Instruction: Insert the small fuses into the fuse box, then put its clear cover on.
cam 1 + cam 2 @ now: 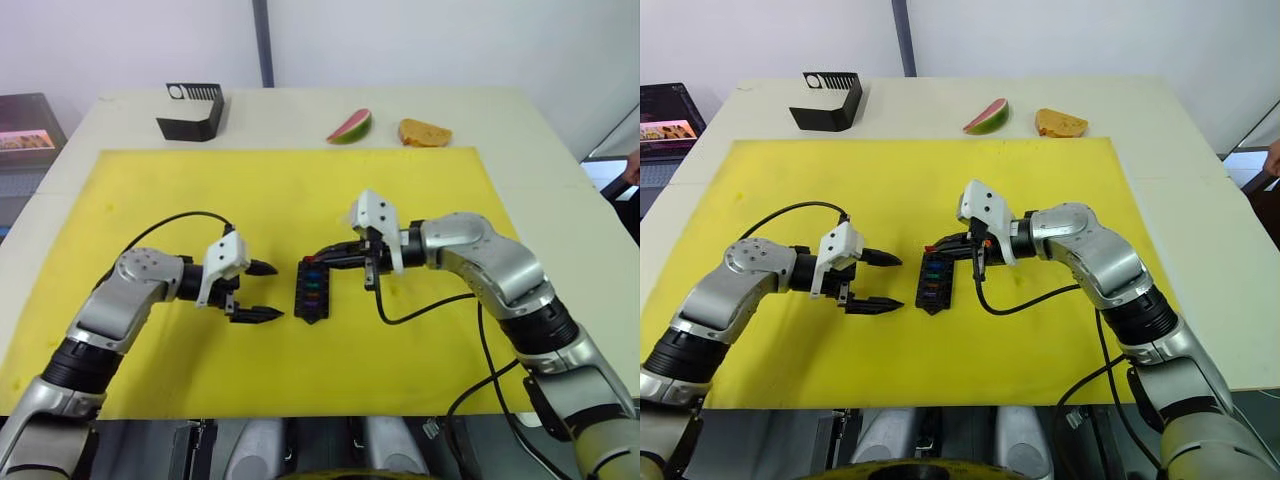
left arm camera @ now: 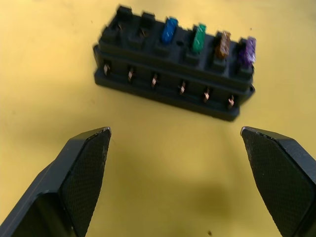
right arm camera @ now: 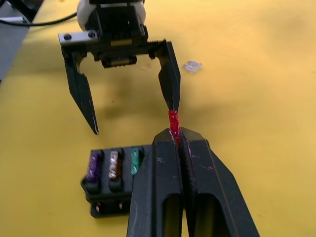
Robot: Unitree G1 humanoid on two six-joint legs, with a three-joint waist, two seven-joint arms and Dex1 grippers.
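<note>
The black fuse box (image 1: pixel 312 293) lies on the yellow mat between my two grippers. Blue, green, brown and purple small fuses (image 2: pixel 197 39) stand in one row of it, and two slots at the end of that row are empty. My right gripper (image 3: pixel 176 133) is shut on a red fuse (image 3: pixel 173 121), held just above the far end of the box (image 3: pixel 111 185). My left gripper (image 1: pixel 277 291) is open beside the box, apart from it, with nothing between its fingers (image 2: pixel 86 168). A pale fuse (image 3: pixel 191 66) lies loose on the mat. The clear cover is out of view.
The yellow mat (image 1: pixel 300 190) covers most of the white table. At the far edge stand a black bent bracket (image 1: pixel 192 110), a watermelon slice (image 1: pixel 350 127) and a bread slice (image 1: pixel 424 132). Black cables loop from both wrists.
</note>
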